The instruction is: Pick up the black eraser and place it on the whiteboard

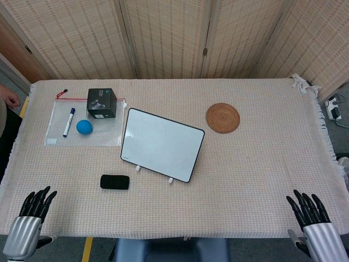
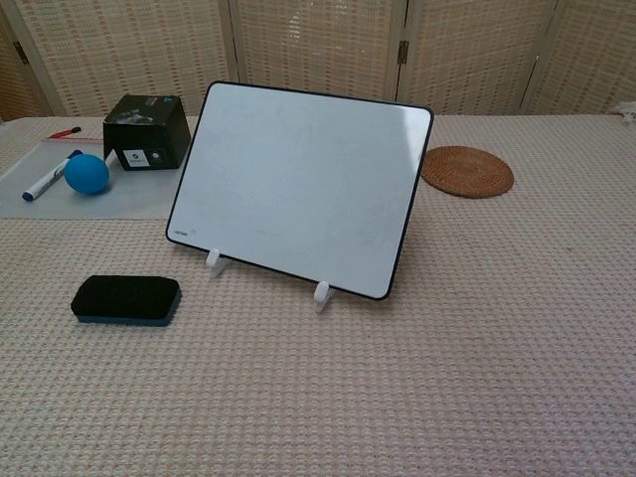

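The black eraser (image 1: 114, 182) (image 2: 126, 299) lies flat on the cloth, in front of and to the left of the whiteboard. The whiteboard (image 1: 162, 143) (image 2: 301, 186) stands tilted on two small white feet at the table's middle, its face bare. My left hand (image 1: 36, 204) hovers at the near left edge with fingers apart, holding nothing, well left of the eraser. At the near right edge my right hand (image 1: 308, 208) also has its fingers spread and is empty. Neither hand shows in the chest view.
A clear pouch (image 1: 84, 126) at the far left carries a black box (image 1: 102, 103) (image 2: 147, 132), a blue ball (image 1: 84, 126) (image 2: 86, 174) and a marker (image 1: 68, 121) (image 2: 48, 180). A round woven coaster (image 1: 222, 117) (image 2: 467, 171) lies right of the board. A person's hand (image 1: 9, 100) shows at the left edge.
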You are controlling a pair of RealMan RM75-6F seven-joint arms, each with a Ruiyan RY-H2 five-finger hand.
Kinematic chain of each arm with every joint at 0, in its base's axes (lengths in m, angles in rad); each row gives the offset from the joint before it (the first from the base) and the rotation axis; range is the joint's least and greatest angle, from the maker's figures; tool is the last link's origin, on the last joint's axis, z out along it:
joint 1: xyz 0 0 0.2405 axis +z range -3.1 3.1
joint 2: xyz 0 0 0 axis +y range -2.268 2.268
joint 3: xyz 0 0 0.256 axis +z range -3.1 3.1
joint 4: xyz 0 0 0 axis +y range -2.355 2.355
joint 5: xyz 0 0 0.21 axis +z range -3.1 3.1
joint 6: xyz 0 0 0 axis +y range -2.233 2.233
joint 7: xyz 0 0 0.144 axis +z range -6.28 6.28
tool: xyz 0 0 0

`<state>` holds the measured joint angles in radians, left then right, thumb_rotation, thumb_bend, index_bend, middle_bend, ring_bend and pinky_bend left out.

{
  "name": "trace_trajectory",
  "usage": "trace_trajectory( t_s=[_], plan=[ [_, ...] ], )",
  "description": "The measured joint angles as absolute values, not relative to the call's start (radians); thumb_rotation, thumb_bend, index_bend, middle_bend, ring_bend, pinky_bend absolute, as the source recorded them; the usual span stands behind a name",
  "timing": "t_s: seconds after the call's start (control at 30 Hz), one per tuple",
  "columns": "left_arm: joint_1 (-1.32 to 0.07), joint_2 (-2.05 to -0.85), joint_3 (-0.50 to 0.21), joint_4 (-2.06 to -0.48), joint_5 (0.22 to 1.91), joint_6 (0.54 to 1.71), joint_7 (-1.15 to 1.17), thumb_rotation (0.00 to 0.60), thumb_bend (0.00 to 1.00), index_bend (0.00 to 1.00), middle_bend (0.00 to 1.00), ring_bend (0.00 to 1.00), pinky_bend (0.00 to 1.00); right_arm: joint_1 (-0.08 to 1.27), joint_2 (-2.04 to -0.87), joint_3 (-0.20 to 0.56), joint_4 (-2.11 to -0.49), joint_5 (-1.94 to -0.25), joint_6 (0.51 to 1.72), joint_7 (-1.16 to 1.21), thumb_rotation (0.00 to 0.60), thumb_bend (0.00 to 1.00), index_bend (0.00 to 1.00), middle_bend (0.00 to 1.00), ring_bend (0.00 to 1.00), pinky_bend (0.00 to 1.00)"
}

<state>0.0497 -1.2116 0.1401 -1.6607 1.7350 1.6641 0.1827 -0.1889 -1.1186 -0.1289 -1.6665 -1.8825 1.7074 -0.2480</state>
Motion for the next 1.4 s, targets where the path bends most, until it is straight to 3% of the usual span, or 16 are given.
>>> trace_trajectory(
  t_s=[0.23, 0.33, 0.43, 0.53, 0.6, 0.67, 0.8, 0.9, 1.17, 1.4],
  plan=[
    [0.039, -1.216, 0.141, -1.662, 1.764, 1.641, 0.188, 0.6, 0.19, 0.0, 0.0, 0.0, 0.01, -0.198, -1.119, -0.13, -1.661, -1.887, 1.725, -0.243, 0.6, 0.31, 0.0, 0.0, 0.0, 0.0],
    [0.023, -1.218, 0.149, -1.663, 1.795, 1.61, 0.196, 0.6, 0.19, 0.0, 0.0, 0.0, 0.06, -0.2, -1.119, -0.129, -1.659, -1.889, 1.729, -0.24, 0.6, 0.31, 0.0, 0.0, 0.0, 0.0],
    [-0.003, -1.207, 0.154, -1.694, 1.808, 1.553, 0.23, 0.6, 0.19, 0.0, 0.03, 0.02, 0.19, -0.195, -1.121, -0.125, -1.663, -1.88, 1.715, -0.246, 0.6, 0.31, 0.0, 0.0, 0.0, 0.0],
    [-0.029, -1.2, 0.141, -1.744, 1.809, 1.51, 0.301, 0.6, 0.19, 0.01, 0.35, 0.32, 0.52, -0.185, -1.124, -0.12, -1.671, -1.871, 1.687, -0.26, 0.6, 0.31, 0.0, 0.0, 0.0, 0.0],
    [-0.049, -1.203, 0.12, -1.789, 1.799, 1.48, 0.36, 0.6, 0.19, 0.06, 0.74, 0.68, 0.83, -0.175, -1.126, -0.117, -1.677, -1.864, 1.663, -0.275, 0.6, 0.31, 0.0, 0.0, 0.0, 0.0],
    [-0.068, -1.207, 0.099, -1.841, 1.768, 1.439, 0.407, 0.6, 0.19, 0.13, 0.89, 0.82, 0.95, -0.165, -1.128, -0.114, -1.684, -1.855, 1.637, -0.289, 0.6, 0.31, 0.0, 0.0, 0.0, 0.0],
    [-0.102, -1.227, 0.053, -1.907, 1.675, 1.372, 0.477, 0.6, 0.19, 0.29, 1.0, 0.99, 1.0, -0.149, -1.125, -0.11, -1.701, -1.829, 1.599, -0.302, 0.6, 0.31, 0.0, 0.0, 0.0, 0.0],
    [-0.132, -1.257, 0.011, -1.941, 1.575, 1.326, 0.582, 0.6, 0.19, 0.36, 1.0, 1.0, 1.0, -0.141, -1.118, -0.109, -1.713, -1.817, 1.586, -0.303, 0.6, 0.31, 0.0, 0.0, 0.0, 0.0],
    [-0.238, -1.382, -0.117, -1.977, 1.202, 1.253, 0.888, 0.6, 0.19, 0.38, 1.0, 1.0, 1.0, -0.132, -1.108, -0.103, -1.723, -1.789, 1.573, -0.29, 0.6, 0.31, 0.0, 0.0, 0.0, 0.0],
    [-0.34, -1.483, -0.201, -1.961, 0.99, 1.241, 0.985, 0.6, 0.19, 0.39, 1.0, 1.0, 1.0, -0.124, -1.108, -0.096, -1.731, -1.762, 1.556, -0.295, 0.6, 0.31, 0.0, 0.0, 0.0, 0.0]
  ],
)
